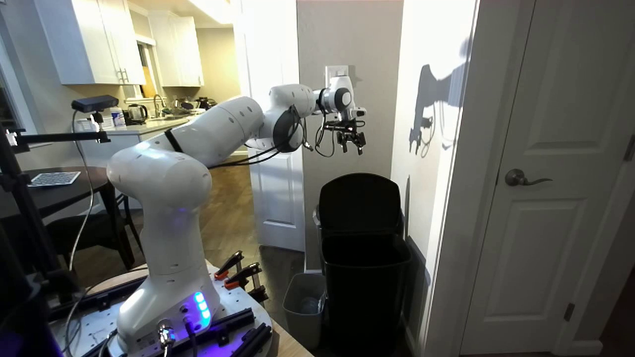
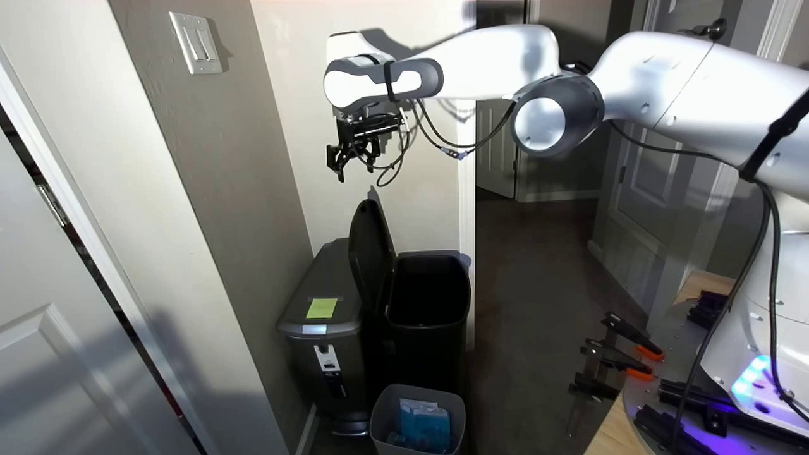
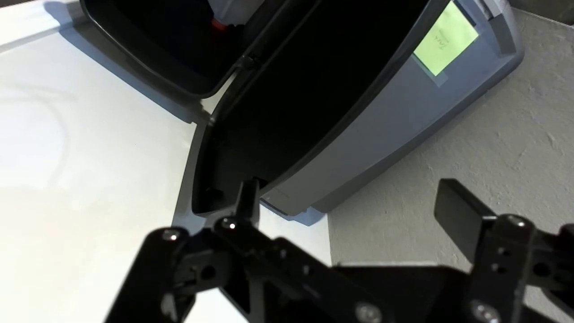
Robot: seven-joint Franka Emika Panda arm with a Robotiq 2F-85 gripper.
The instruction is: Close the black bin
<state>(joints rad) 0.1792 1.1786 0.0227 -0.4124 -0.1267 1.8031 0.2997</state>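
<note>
The black bin (image 1: 364, 297) stands against the wall with its hinged lid (image 1: 359, 203) raised, its mouth open. In an exterior view the bin (image 2: 423, 354) shows its lid (image 2: 370, 253) standing steeply up, leaning toward a dark grey bin. In the wrist view the bin's rim (image 3: 148, 74) is at upper left, and the lid's inner face (image 3: 314, 89) is in the middle. My gripper (image 1: 353, 151) is above the raised lid, apart from it; it also shows in an exterior view (image 2: 356, 174). In the wrist view its fingers (image 3: 349, 193) are wide apart with nothing between them.
A dark grey closed bin (image 2: 335, 275) with a green note (image 2: 322, 308) stands beside the black bin, by the wall corner. The note also shows in the wrist view (image 3: 446, 38). A small grey wastebasket (image 1: 300, 325) stands in front. Clamps (image 2: 613, 354) stick out from the robot's table.
</note>
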